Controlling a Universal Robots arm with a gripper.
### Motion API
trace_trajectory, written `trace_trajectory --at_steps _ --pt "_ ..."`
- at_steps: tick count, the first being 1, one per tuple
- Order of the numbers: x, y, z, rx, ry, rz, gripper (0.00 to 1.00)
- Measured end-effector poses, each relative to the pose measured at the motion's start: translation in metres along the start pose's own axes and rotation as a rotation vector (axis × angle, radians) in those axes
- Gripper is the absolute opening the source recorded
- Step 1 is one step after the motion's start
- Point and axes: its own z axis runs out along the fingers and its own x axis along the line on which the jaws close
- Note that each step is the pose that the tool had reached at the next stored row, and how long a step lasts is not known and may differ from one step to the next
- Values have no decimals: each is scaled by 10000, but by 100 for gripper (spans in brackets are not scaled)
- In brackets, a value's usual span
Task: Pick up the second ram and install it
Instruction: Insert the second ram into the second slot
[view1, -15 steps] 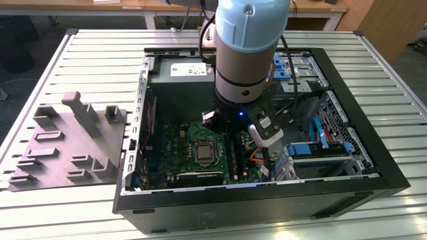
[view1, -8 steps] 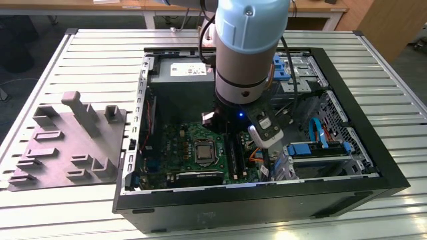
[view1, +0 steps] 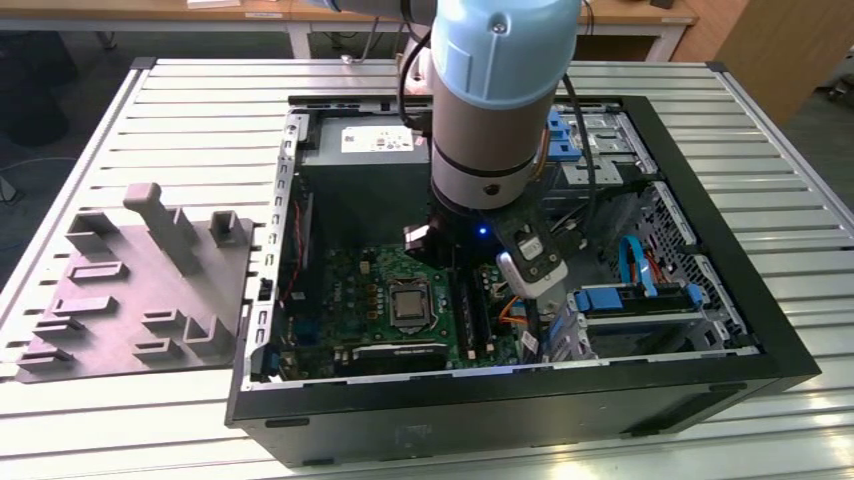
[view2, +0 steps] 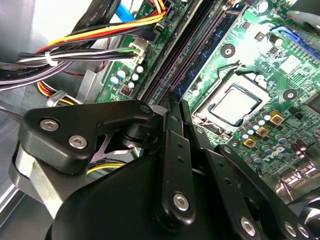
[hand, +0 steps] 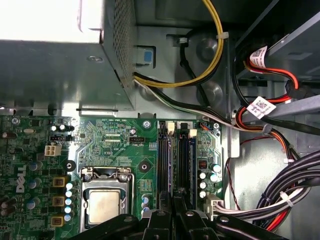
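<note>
Looks far along. Shows the second ram (view2: 214, 50) edge-up in a slot, upper centre of the second wrist view, just beyond the pincer (view2: 172, 107). Cannot tell whether clamped or parted; seating unconfirmed.

Blue-green second ram (view2: 212, 52) upright between slot rails

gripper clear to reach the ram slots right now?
Probably yes. The gripper sits directly over the ram slots inside the open case; the cable bundle lies off to one side, with nothing seen crossing between.
</note>
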Motion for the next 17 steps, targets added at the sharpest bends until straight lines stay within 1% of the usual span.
trace_trajectory --at_steps 17 --pt "-4 -3 36 2 -2 24 14"
